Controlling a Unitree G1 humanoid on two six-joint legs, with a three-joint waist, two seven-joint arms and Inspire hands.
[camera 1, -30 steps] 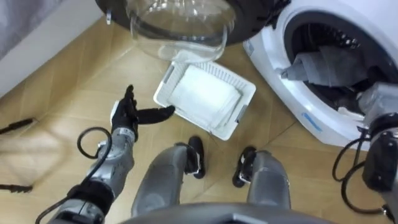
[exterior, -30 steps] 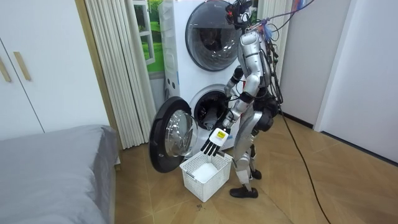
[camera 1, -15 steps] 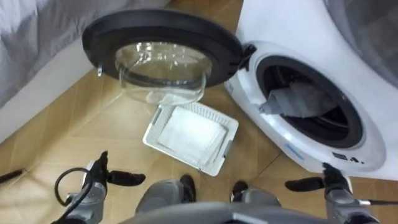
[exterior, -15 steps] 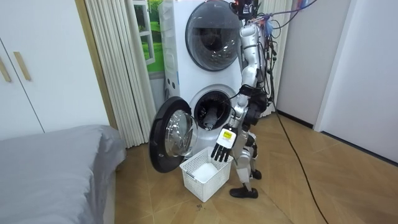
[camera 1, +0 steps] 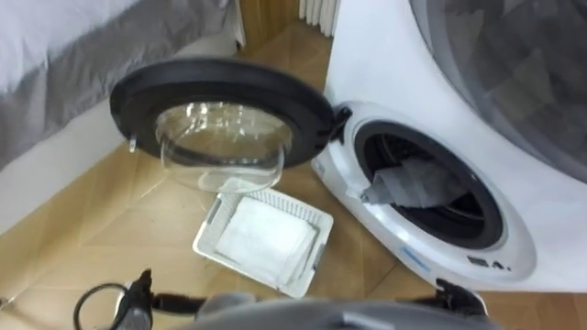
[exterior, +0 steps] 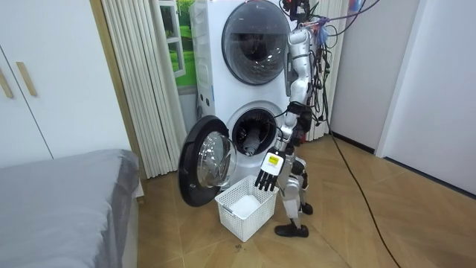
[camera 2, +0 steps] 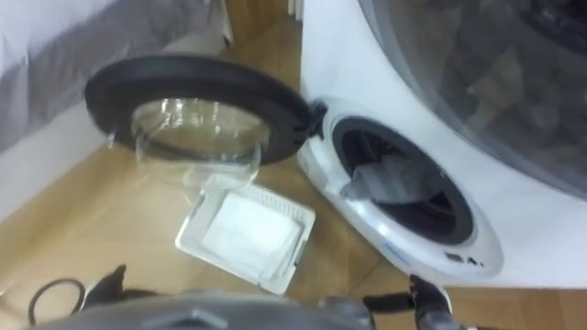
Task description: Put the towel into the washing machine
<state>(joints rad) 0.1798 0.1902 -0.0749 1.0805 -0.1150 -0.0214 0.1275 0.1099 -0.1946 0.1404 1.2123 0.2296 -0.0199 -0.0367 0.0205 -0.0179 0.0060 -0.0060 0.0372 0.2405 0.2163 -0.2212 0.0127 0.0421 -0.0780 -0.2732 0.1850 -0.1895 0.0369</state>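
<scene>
White towel [camera 1: 264, 240], soft, folded flat in slatted plastic basket [camera 1: 209, 223]; grey cloth [camera 1: 417, 186] crumpled in round drum [camera 1: 459, 216]; left hand [exterior: 266, 173] spread, empty.

Left hand [exterior: 265, 177] low, straight-fingered; right hand [camera 2: 427, 295] low

Robot upright by the washing machine [exterior: 236, 113], straight-fingered left hand [exterior: 266, 176] beside the white basket [exterior: 249, 220].
</scene>
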